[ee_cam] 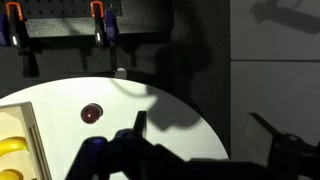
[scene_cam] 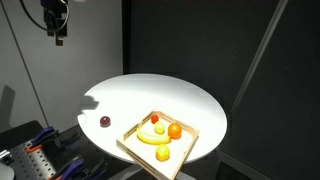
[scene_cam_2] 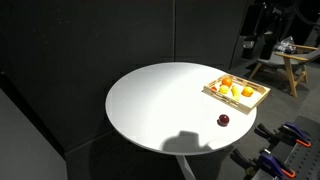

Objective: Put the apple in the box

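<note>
The apple (scene_cam: 105, 121) is a very small dark red fruit lying on the round white table (scene_cam: 130, 95), just outside the box. It shows in both exterior views (scene_cam_2: 223, 120) and in the wrist view (ee_cam: 91, 113). The box (scene_cam: 128, 141) is a shallow tan wooden tray near the table's edge, holding yellow and orange fruits; it also shows in an exterior view (scene_cam_2: 262, 93) and at the wrist view's left edge (ee_cam: 30, 125). My gripper (scene_cam: 58, 32) hangs high above the table, well away from the apple, open and empty; its fingers show dark in the wrist view (ee_cam: 200, 135).
Clamps with orange handles (ee_cam: 97, 20) hang on a rack beyond the table. A wooden chair (scene_cam_2: 290, 65) stands behind the table. Blue and orange tools (scene_cam: 35, 155) lie on a bench beside the table. Black panels surround the scene.
</note>
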Controlling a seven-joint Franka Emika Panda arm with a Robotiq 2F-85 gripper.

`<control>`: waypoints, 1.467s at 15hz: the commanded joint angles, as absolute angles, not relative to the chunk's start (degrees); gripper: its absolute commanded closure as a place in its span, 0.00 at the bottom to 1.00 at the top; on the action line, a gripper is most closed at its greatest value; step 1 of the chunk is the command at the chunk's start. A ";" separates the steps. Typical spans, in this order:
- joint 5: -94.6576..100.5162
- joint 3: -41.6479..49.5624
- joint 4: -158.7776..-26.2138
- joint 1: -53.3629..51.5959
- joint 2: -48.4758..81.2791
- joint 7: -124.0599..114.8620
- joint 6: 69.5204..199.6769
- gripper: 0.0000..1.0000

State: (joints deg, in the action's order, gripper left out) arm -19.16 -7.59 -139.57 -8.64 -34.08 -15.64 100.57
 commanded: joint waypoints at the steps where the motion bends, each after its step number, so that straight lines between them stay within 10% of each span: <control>1: -19.54 -8.34 -139.38 -7.67 -34.13 -15.24 100.29 0.00; 22: -10.78 -8.60 -139.26 -5.36 -29.86 -12.37 115.00 0.00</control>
